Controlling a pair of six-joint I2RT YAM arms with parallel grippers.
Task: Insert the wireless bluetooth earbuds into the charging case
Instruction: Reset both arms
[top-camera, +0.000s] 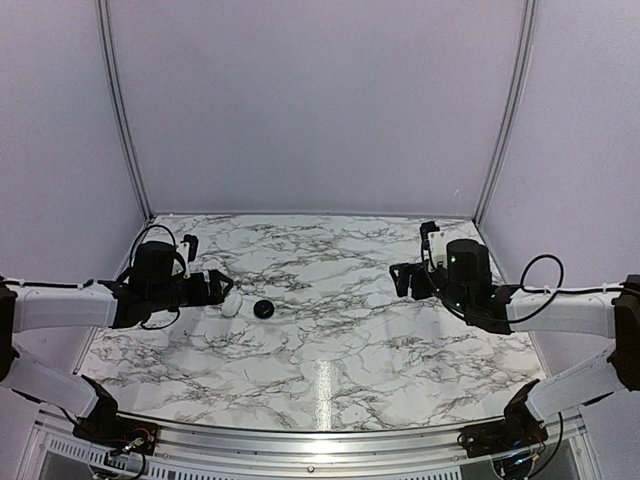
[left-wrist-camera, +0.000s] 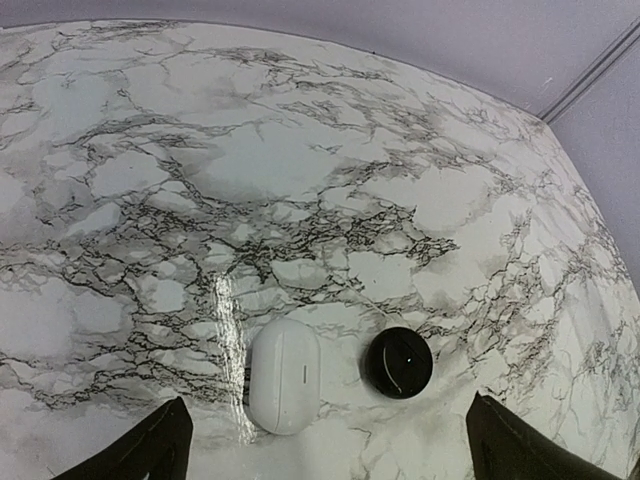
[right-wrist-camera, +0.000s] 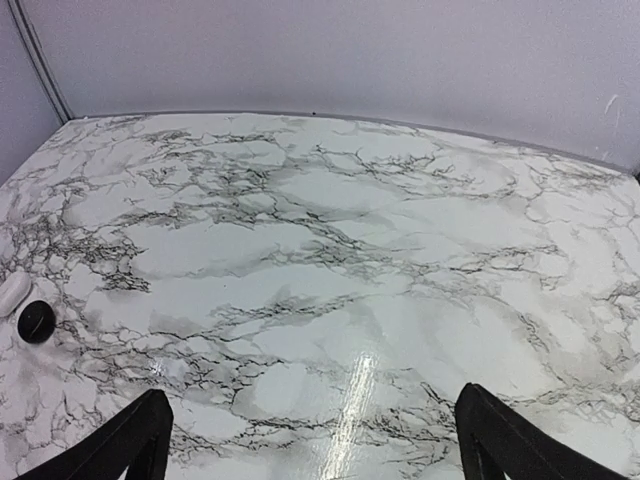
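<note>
Plainly, the white charging case (left-wrist-camera: 284, 375) lies flat on the marble-patterned surface (left-wrist-camera: 300, 170) with its lid shut. It sits just ahead of the left jaws, between their two dark fingertips (left-wrist-camera: 150, 450) and nearer the one at the left of the wrist view. Just beside it, with a narrow strip of marble between them, sits the black charging case (left-wrist-camera: 398, 362), a round one that is also shut. It too falls within the span of those jaws. We cannot tell whether any earbuds are inside either case.

We see the left jaws spread wide, holding nothing. Neither fingertip touches a case in the wrist view. From the top view the left arm reaches in from the left edge, and its jaws end right next to the white charging case.

The right jaws hang over the right part of the surface, well apart from both cases. They are spread wide as well, with only bare marble between their fingertips (right-wrist-camera: 140, 445). In the right wrist view the two cases show small at the far left edge, and the frame cuts off part of the white one.
</note>
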